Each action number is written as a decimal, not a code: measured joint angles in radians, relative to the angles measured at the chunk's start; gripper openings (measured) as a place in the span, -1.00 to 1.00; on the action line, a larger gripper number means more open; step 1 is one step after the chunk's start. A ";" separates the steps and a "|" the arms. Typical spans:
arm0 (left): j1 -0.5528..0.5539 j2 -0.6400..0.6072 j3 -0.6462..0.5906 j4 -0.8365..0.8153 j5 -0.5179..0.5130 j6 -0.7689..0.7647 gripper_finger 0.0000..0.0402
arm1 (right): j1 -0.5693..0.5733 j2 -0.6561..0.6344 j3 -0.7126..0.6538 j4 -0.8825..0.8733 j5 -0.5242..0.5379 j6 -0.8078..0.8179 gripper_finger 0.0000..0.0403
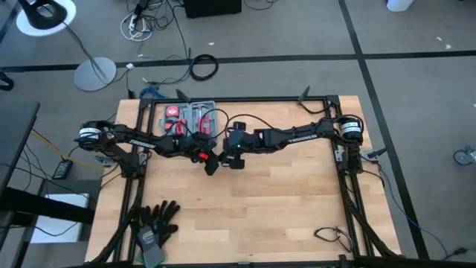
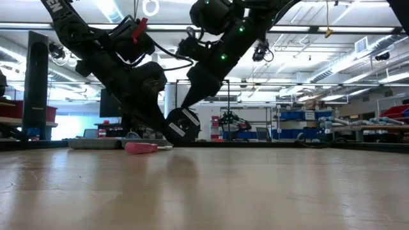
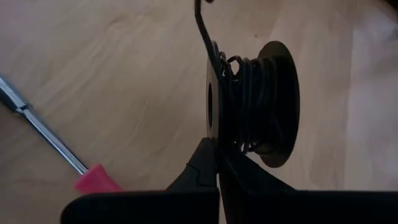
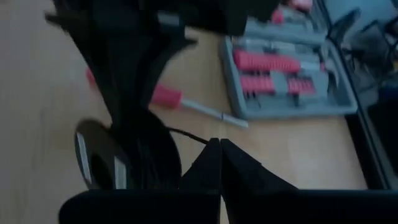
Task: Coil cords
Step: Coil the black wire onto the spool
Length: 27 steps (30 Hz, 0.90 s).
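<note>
The screwdriver (image 3: 46, 140) tip is cut off by the edge.

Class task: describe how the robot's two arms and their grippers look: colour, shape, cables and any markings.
Both arms, the left arm and the right arm, are dark, slim and jointed, with pale lettering along the links and a silver-white cap at each shoulder. Thin black cables loop off them. Red shows near the left wrist, small green lights near the right. Each gripper ends in two dark, tapering fingers.
</note>
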 joint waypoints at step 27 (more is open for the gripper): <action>0.001 0.008 -0.145 0.249 -0.009 -0.203 -1.00 | 0.023 -0.003 -0.101 -0.203 -0.069 0.270 -1.00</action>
